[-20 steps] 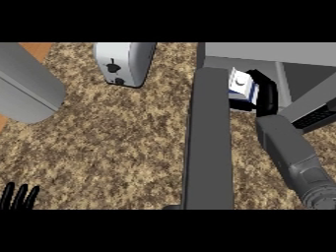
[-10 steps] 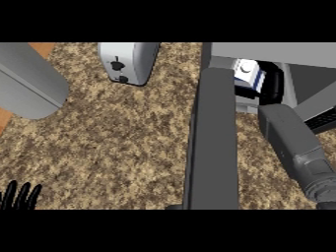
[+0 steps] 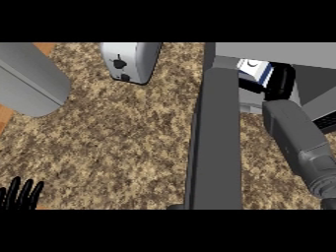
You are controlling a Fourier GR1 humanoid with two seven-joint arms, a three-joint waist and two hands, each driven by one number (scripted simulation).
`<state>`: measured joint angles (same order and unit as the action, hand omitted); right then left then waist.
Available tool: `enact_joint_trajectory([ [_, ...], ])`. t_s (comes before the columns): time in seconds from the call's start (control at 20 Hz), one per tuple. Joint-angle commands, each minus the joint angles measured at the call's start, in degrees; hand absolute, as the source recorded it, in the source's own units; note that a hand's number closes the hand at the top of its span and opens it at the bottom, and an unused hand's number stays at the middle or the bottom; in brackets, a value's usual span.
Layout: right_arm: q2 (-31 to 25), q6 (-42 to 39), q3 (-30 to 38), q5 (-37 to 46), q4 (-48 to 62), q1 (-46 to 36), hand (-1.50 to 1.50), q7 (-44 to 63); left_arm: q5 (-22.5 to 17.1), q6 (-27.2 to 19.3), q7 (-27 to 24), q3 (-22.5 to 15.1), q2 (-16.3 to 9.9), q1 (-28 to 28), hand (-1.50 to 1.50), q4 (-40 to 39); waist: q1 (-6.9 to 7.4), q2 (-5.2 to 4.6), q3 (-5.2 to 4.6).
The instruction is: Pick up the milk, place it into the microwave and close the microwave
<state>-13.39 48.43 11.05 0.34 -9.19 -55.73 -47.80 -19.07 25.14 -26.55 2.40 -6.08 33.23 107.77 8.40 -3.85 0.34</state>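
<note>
We see only a corner of the milk (image 3: 252, 70): the microwave (image 3: 286, 51) roof covers its top, the open door (image 3: 216, 138) hides its left side, and the right hand (image 3: 281, 84) covers its right. That hand is mostly tucked under the roof, so we cannot tell how its fingers sit on the carton. The door runs off the lower edge. Of the left hand (image 3: 17, 194) only upright fingertips show at the lower left; the palm is cut off. The toaster (image 3: 130, 60) and a grey container (image 3: 17, 76) are cropped at the top edge.
</note>
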Motion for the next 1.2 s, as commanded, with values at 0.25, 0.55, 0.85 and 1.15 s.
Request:
enact_joint_trajectory([
  [0.25,-4.78,19.79,-4.25,6.17,8.97,4.78,-1.5,13.88,0.39,0.32,0.29,0.42,-1.12,-2.62,-1.5,-0.05,1.54,-1.72,-0.71],
  [0.55,-1.74,9.95,-10.55,12.26,8.45,1.47,-1.5,15.31,1.43,0.23,0.09,-0.05,-0.79,-3.63,-1.5,-2.64,3.09,-0.6,-0.02],
  [0.85,1.33,4.65,-12.01,13.7,8.83,-1.17,-1.5,14.78,2.05,-0.53,0.78,-0.57,-0.49,-5.16,-1.5,-2.18,2.59,-0.59,0.16],
  [1.15,3.91,0.27,-11.89,13.56,8.49,-2.1,-1.5,14.3,1.92,-1.15,0.31,0.68,-0.59,-6.54,-1.5,-2.65,2.06,-0.52,0.16],
])
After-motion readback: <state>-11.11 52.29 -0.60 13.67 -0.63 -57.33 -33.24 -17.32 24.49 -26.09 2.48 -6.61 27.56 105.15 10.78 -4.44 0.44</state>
